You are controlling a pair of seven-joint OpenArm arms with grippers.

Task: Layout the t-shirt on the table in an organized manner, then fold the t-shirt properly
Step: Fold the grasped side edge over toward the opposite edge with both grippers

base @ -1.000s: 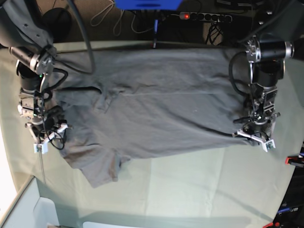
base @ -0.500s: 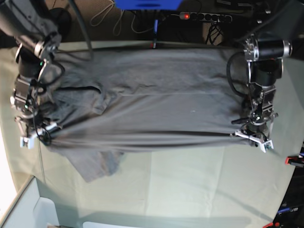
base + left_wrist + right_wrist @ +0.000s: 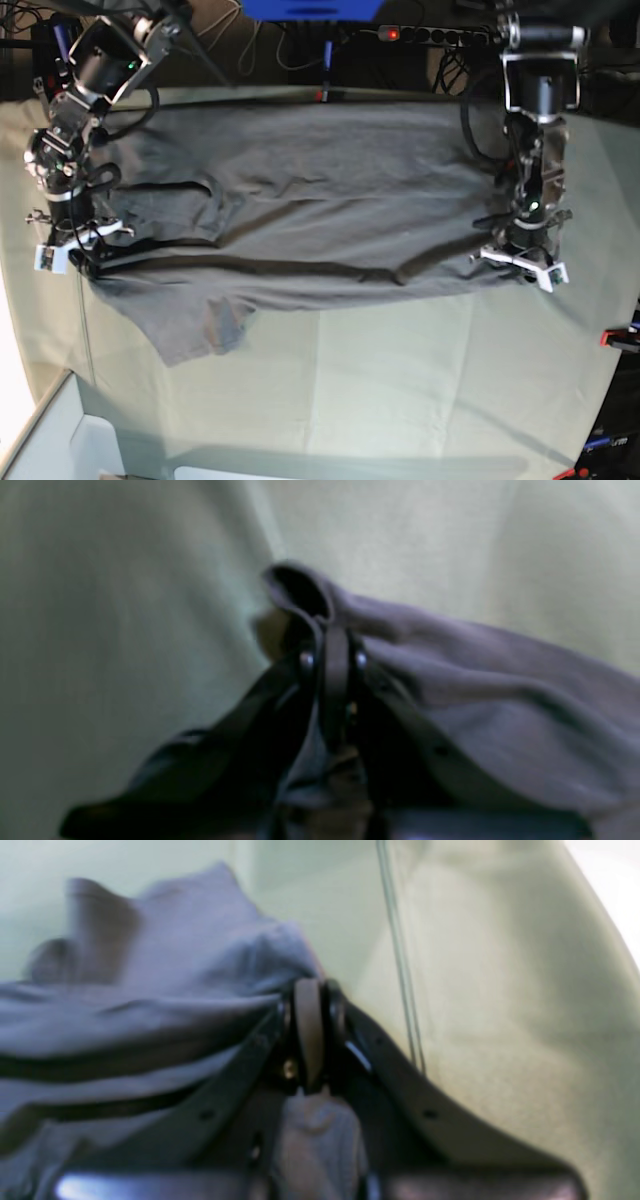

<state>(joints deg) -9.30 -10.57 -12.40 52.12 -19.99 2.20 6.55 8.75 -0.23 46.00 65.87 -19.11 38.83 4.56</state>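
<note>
The dark grey t-shirt lies spread across the pale green table, with one sleeve sticking out toward the near side. A raised crease runs through the cloth between my two grippers. My left gripper is at the shirt's right end. The left wrist view shows the left gripper shut on a pinched fold of t-shirt. My right gripper is at the left end. In the right wrist view the right gripper is shut on bunched t-shirt.
A power strip and cables lie beyond the table's far edge, next to a blue object. A red clip sits at the right edge. A pale box stands at the near left corner.
Both grippers have closed on the shirt's near edge and drawn it toward the far side. The cloth is now slack between them, and the sleeve has slid along.
</note>
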